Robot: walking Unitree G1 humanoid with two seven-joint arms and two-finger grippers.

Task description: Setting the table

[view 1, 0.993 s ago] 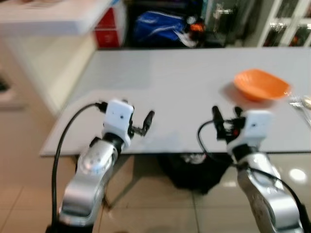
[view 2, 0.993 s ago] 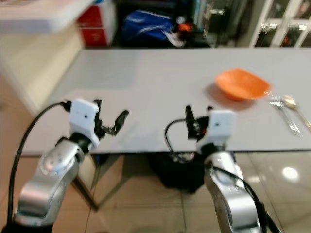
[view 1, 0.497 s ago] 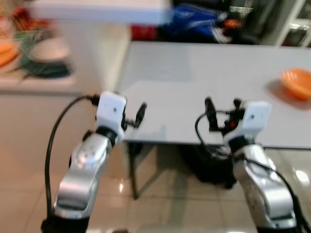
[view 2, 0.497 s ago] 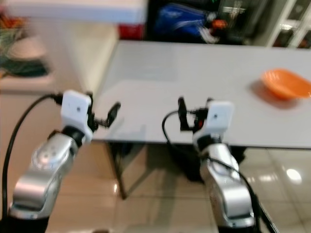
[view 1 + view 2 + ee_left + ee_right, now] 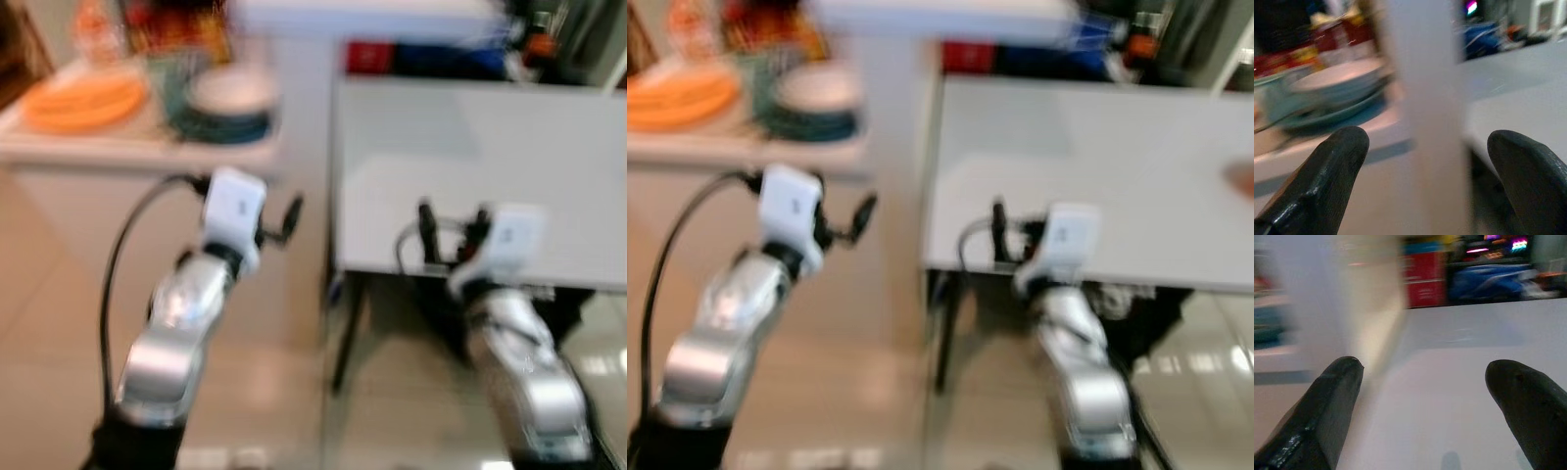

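Swinging leftward, the camera now finds stacked plates [image 5: 227, 101] on the side counter [image 5: 137, 147] at 11 o'clock, while left gripper [image 5: 279, 220] and right gripper [image 5: 451, 227], jaws released, stay empty for fetching.

Right gripper [image 5: 1425, 406] jaws apart, over grey table [image 5: 1459, 362], red box [image 5: 1425, 286] beyond

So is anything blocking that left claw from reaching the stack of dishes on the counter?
Nothing visible does. The left gripper is open and empty, held in the air in front of the counter, short of the stacked dishes; only open space lies between.
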